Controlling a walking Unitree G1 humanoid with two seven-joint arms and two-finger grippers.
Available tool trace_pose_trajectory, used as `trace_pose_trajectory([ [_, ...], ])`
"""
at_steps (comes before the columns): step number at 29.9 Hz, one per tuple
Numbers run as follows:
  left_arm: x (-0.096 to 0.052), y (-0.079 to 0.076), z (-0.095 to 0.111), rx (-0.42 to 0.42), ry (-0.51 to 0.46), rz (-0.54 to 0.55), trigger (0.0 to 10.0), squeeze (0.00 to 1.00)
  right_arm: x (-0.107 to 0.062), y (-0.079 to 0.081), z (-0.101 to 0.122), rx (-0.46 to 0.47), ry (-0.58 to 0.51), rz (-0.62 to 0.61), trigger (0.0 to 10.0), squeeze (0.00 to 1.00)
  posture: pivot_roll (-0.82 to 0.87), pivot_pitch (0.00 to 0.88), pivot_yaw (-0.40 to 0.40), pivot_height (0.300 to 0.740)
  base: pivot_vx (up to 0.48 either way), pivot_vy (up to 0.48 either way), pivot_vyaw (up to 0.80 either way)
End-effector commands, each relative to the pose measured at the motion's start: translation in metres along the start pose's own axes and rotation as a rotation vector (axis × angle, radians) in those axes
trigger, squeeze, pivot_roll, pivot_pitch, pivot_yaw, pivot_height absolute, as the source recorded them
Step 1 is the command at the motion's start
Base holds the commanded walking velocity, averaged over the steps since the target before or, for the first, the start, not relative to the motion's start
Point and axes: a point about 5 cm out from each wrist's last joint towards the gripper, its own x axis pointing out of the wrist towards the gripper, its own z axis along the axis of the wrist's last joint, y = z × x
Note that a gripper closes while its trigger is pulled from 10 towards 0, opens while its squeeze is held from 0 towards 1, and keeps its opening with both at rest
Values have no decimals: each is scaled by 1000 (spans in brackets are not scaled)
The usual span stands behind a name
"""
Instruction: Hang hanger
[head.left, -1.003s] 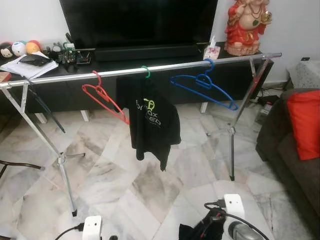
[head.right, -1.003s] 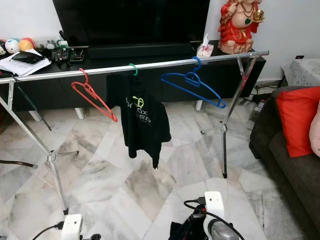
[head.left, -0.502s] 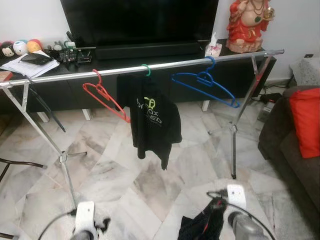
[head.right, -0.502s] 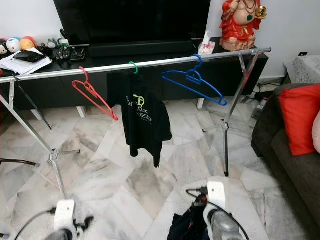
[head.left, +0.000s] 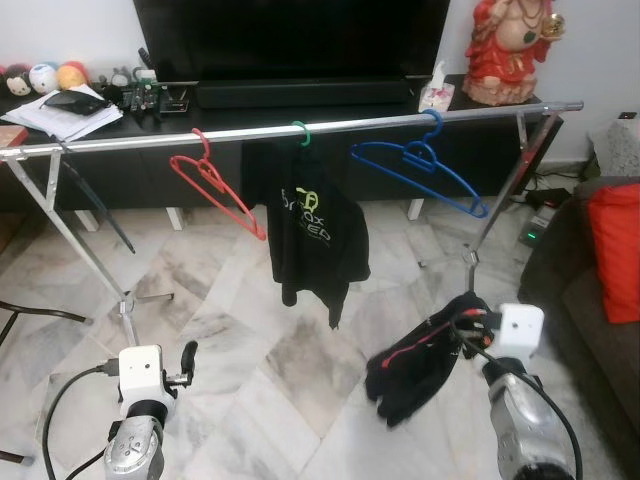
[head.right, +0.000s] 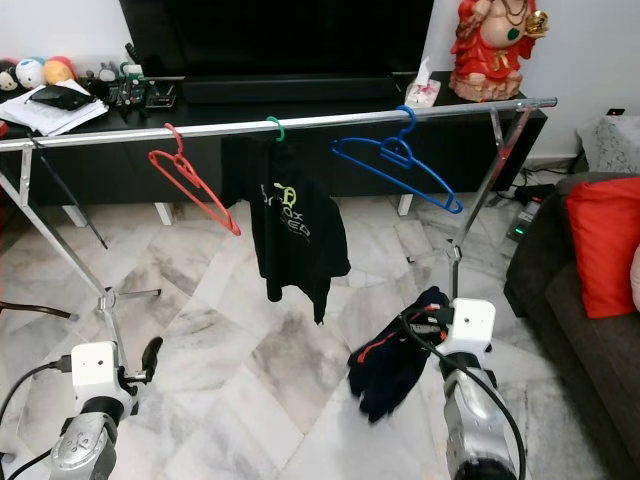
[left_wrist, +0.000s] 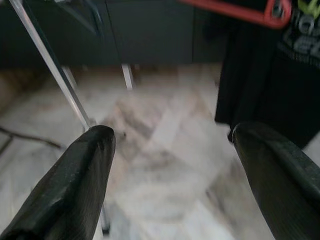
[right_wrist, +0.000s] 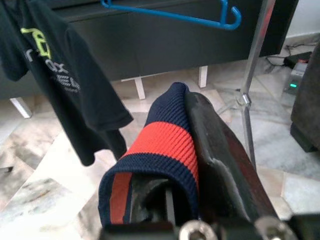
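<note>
Hanger hidden inside dark garment (head.left: 415, 365) — right jaws clamp it, left jaws gape empty.

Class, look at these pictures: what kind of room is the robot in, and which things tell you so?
Most likely a home living room: a TV on a low black cabinet, a sofa, and a clothes rail.

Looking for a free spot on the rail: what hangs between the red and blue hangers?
A black T-shirt on a green hanger, seen in both eye views.
</note>
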Motion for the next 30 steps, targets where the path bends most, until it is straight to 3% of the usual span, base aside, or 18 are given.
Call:
trace_pose_trajectory([
  [1, -2, -1, 8, 10, -39, -6, 10000, 0, 0, 2, 8, -5, -45, 19, 10000, 0, -20, 0, -13, 740, 0, 0, 0],
  [3, -6, -2, 21, 38, -93, -18, 10000, 0, -9, 5, 4, -5, -33, 36, 10000, 0, -9, 0, -15, 740, 0, 0, 0],
  [7, -17, 1, 28, 35, -115, 7, 10000, 0, -23, 10, -5, 7, -11, 43, 10000, 0, -8, 0, -13, 740, 0, 0, 0],
  [11, -23, -4, 39, 46, -149, -7, 10000, 0, -33, 16, 0, -2, -39, 51, 10000, 0, 18, 0, -74, 740, 0, 0, 0],
  [18, -30, -14, 45, 48, -150, -10, 10000, 0, -27, 27, 16, 5, -47, 133, 10000, 0, 43, 0, -119, 740, 0, 0, 0],
  [27, -38, -46, 52, 59, -128, -140, 10000, 0, -35, 0, 33, 12, -69, 42, 10000, 0, -14, 0, -29, 740, 0, 0, 0],
  [30, -40, -45, 52, 79, -109, -172, 10000, 0, -41, -1, 34, -10, -74, 35, 10000, 0, -42, 0, 17, 740, 0, 0, 0],
])
